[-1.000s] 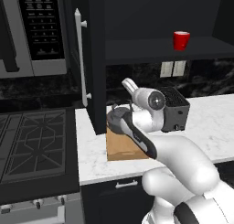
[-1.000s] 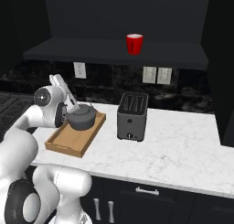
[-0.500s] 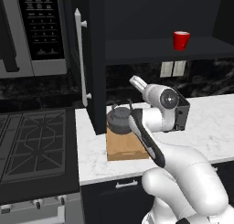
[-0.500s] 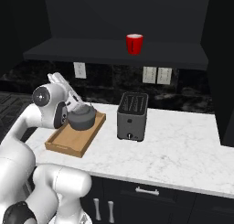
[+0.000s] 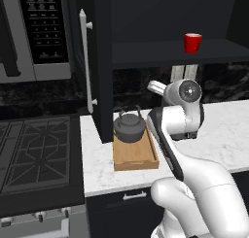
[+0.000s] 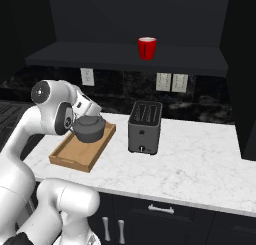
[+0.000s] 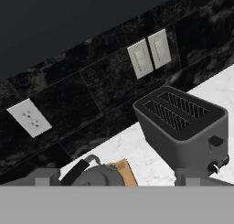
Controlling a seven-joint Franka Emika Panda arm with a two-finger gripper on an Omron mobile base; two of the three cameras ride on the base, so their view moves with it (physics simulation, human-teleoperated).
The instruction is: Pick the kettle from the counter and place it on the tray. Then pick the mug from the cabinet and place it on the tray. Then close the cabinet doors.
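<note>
The dark grey kettle (image 5: 129,127) (image 6: 90,128) sits on the far end of the wooden tray (image 5: 136,158) (image 6: 75,153) on the white counter (image 5: 226,132) (image 6: 200,161). My gripper (image 7: 118,178) is open and empty. It hangs just above and in front of the kettle (image 7: 98,175), facing the back wall. In the right base view the white hand (image 6: 89,107) sits right over the kettle. The red mug (image 5: 192,42) (image 6: 147,48) stands on the shelf of the open black cabinet (image 5: 170,51) (image 6: 125,58). One cabinet door (image 5: 99,62) stands open at the left, its silver bar handle (image 5: 86,62) facing me.
A boxy grey toaster (image 6: 145,126) (image 7: 183,122) stands on the counter right of the tray. Wall outlets (image 6: 170,81) (image 7: 148,54) are on the black backsplash. The microwave (image 5: 44,33) and gas stovetop (image 5: 34,154) lie to the left. Another dark panel (image 6: 242,74) stands at the right.
The arm has lifted and swung right off the kettle, which stays on the tray and now shows fully. The jaws have stayed open.
</note>
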